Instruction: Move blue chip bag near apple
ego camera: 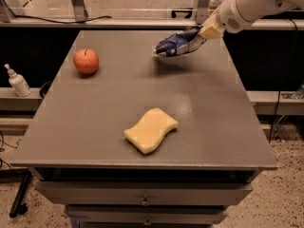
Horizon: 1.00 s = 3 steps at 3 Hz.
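end effector [203, 32], upper right, is pinched on the raised blue chip bag [176, 44]; carriage leftward to the apple [86, 61] is judged due next.

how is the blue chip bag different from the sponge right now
Colour: the blue chip bag is dark blue with white patches; the sponge is pale yellow. Surface: the bag is crinkled, the sponge smooth with wavy edges. State: the bag is held above the table by the gripper at the far right; the sponge lies flat near the front, untouched. Both look roughly the same size.
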Motion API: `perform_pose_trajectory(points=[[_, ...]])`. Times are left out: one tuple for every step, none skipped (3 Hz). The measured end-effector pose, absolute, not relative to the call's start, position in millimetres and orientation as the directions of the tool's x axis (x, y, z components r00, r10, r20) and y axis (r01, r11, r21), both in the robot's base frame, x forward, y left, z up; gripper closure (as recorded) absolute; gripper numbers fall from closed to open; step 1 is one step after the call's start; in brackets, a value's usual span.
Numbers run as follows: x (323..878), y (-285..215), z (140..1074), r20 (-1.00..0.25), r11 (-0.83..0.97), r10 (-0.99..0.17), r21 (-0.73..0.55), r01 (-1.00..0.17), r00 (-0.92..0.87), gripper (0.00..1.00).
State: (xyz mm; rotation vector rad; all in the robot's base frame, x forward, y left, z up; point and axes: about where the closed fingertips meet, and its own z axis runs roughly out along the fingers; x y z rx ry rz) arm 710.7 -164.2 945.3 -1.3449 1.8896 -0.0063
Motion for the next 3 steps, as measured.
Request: perform_pose_trajectory(points=[[690, -146, 952, -0.613, 0.429, -0.783, -0.407, -0.807, -0.107, 1.0], [665, -110, 956, -0.646, 0.396, -0.76, -0.381, -0.835, -0.066, 1.0], [665, -109, 955, -0.647, 0.395, -0.76, -0.38, -0.836, -0.064, 1.0]])
